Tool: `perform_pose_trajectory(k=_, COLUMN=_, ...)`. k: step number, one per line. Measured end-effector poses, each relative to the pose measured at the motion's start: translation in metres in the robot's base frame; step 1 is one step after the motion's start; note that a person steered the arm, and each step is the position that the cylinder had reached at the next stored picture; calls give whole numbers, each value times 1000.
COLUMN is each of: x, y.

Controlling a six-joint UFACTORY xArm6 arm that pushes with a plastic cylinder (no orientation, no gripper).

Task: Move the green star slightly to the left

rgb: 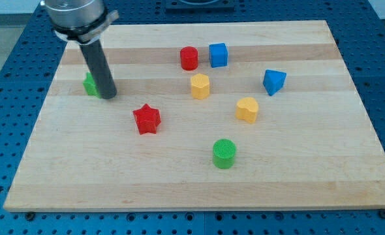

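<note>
The green star point(90, 84) lies near the board's left edge, mostly hidden behind the dark rod. My tip point(109, 96) rests on the board right against the star's right side, at the view's left. A red star point(146, 119) lies below and to the right of my tip, apart from it.
A red cylinder point(189, 58) and a blue cube point(218, 55) sit near the view's top. A yellow hexagonal block point(200, 85), a yellow heart point(247, 109), a blue triangular block point(273, 81) and a green cylinder point(224, 153) lie to the right. The wooden board point(310, 189) ends close to the green star's left.
</note>
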State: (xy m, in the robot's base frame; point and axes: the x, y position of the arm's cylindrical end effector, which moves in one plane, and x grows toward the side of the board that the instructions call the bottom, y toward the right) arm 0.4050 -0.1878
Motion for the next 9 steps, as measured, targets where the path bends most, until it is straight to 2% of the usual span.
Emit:
perform_pose_trajectory(k=2, x=-2, y=-6)
perform_pose_trajectory(k=4, x=-15, y=26)
perform_pose_trajectory(k=5, x=-41, y=18)
perform_pose_trajectory(k=6, x=-45, y=16)
perform_pose_trajectory(k=8, x=-43, y=7)
perform_pose_trajectory(k=9, x=-29, y=7)
